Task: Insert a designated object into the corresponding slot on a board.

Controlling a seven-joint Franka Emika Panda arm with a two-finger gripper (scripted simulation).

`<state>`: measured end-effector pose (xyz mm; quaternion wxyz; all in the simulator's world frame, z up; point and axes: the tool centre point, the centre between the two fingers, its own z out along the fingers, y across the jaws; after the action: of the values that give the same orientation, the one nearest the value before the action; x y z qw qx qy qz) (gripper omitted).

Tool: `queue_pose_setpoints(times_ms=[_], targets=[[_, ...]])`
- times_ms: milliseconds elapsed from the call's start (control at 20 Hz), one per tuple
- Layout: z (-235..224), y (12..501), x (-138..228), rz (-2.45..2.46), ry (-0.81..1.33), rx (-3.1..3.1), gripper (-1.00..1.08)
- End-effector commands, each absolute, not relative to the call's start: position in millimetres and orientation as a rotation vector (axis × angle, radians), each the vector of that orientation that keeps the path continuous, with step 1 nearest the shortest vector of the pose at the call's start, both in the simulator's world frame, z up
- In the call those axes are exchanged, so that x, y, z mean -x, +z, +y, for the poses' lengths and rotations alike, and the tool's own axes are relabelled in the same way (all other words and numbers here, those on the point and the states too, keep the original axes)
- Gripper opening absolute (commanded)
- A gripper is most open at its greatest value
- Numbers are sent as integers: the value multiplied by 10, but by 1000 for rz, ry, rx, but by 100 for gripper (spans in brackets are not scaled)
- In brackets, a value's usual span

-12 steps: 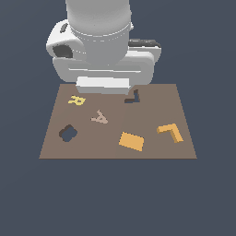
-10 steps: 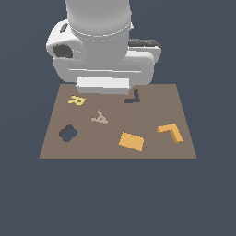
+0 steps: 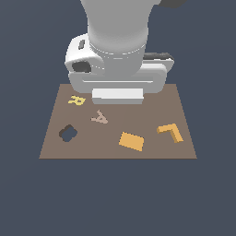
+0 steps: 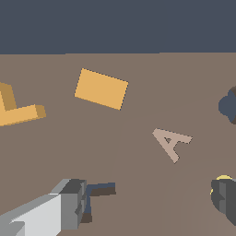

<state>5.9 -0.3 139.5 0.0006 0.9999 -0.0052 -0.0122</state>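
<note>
Dark blue-grey void all round; only the brown board [image 3: 50, 143] sits in it. Orange angle block [image 3: 171, 132] lies flat near the board's edge on the exterior view's right, untouched, w/ the orange rectangle [image 3: 131, 141] just beside it toward the middle. Dark L slot [image 4: 97, 194] shows only in the wrist view, right by a grey finger [image 4: 69, 205]; arm body hides it in the exterior view. Claw [image 4: 147, 203] hangs over the board's far edge, wide apart, holding nothing. Judgement: approach step, pick not yet begun. Next move calls for travel across to the block, lining the fingers over one thin arm, then descent. Pinkish A [image 3: 99, 117] and blob hole [image 3: 67, 133] are well apart from that path.
</note>
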Motion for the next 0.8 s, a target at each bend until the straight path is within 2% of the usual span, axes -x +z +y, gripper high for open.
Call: queue_pose_setpoints(times_ms=[0, 750], targets=[[153, 1306, -131, 17, -36, -3141, 100], [1353, 656, -638, 266, -7, -3132, 100]])
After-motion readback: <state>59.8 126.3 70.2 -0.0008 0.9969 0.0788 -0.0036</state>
